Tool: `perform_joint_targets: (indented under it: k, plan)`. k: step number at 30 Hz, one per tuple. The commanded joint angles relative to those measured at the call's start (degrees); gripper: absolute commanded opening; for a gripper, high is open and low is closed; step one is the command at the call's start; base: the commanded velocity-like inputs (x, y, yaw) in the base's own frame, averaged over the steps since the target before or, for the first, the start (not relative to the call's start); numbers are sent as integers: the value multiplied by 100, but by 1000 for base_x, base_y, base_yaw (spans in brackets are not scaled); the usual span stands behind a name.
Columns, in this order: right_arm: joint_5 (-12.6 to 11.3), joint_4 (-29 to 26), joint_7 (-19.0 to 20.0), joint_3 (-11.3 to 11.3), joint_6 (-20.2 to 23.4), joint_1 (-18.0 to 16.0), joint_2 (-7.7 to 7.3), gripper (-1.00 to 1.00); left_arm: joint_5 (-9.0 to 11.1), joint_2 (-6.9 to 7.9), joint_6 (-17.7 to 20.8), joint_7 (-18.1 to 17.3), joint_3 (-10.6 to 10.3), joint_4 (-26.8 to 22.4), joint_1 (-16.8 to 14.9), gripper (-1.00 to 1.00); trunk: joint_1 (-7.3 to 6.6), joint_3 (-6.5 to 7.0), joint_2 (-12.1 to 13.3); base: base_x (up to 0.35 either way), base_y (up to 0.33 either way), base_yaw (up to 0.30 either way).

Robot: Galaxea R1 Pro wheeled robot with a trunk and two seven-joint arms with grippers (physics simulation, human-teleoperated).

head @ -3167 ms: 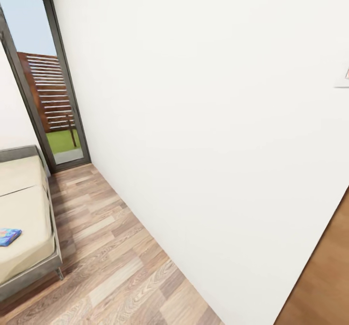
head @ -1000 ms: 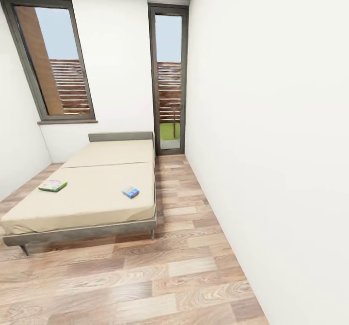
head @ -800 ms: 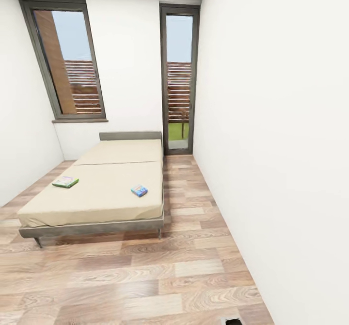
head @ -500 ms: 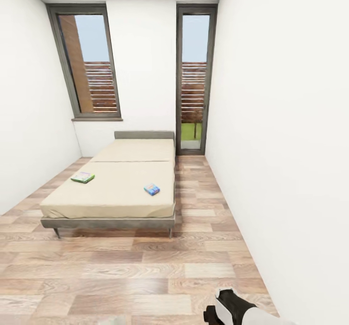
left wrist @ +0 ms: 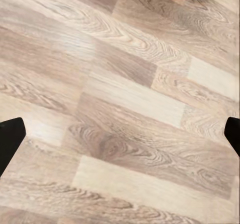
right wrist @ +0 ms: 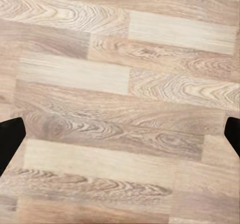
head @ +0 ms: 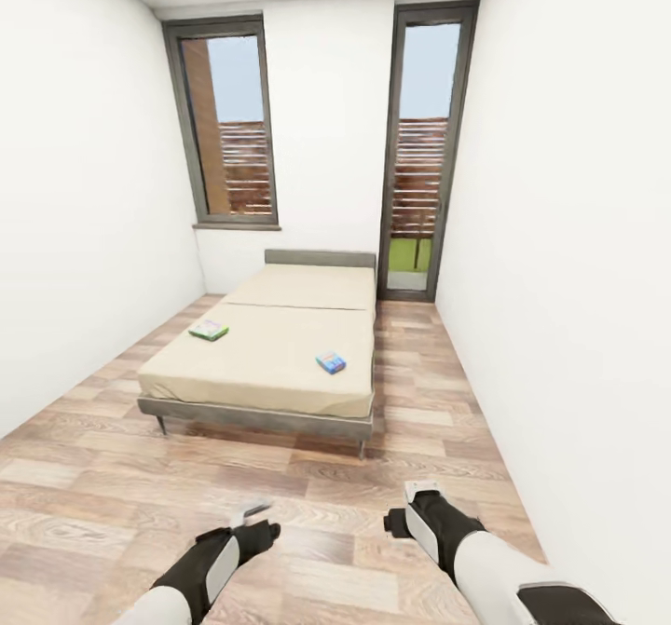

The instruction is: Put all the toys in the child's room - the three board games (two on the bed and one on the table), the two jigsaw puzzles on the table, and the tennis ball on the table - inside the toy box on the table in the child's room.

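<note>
Two board games lie on the beige bed (head: 270,364) in the head view: a green-topped flat box (head: 209,330) near its left edge and a blue one (head: 331,362) near its right front corner. My left gripper (head: 256,518) and right gripper (head: 408,506) hang low over the plank floor, well short of the bed. In the left wrist view the left gripper (left wrist: 120,136) is open over bare planks. The right gripper (right wrist: 120,134) in the right wrist view is open too, with nothing between its fingers. The table, toy box, jigsaw puzzles and tennis ball are out of view.
The bed stands against the far wall under a tall window (head: 228,131). A narrow glass door (head: 419,150) is at the far right. White walls close in on both sides. Wood-plank floor (head: 308,485) stretches between me and the bed's foot.
The camera has swung left from the right-hand wall, so the whole bed and far wall now show. Both arms have come into view at the bottom. The games lie where they were.
</note>
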Motion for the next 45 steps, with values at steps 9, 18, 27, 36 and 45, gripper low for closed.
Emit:
perform_joint_targets:
  k: [9, 18, 27, 36, 45]
  plan:
    - [-23, -727, -18, -18, 385, -34, -44, 100, 310, -66, 327, -9, -21, -800, -176, 100, 0, -8, -3, 0, 0, 300]
    - [-42, -1201, -15, -49, 631, -20, -70, 100, 479, -173, 663, -31, -33, -1124, -146, 100, 0, -8, -3, 0, 0, 292]
    - [-47, -1393, -3, -59, 691, -6, -96, 100, 701, -209, 822, -94, -43, -1251, -128, 100, 0, -8, -3, 23, 0, 137]
    - [-59, -1534, 422, -64, 712, 4, -290, 100, 802, -215, 890, -752, -377, -1585, 35, 100, 0, -8, -3, 189, 0, 39]
    - [-58, -1751, 1635, -57, 718, 13, -647, 100, 839, -198, 1010, -1109, -686, -1929, 211, 100, 0, -8, -3, 295, 0, 11]
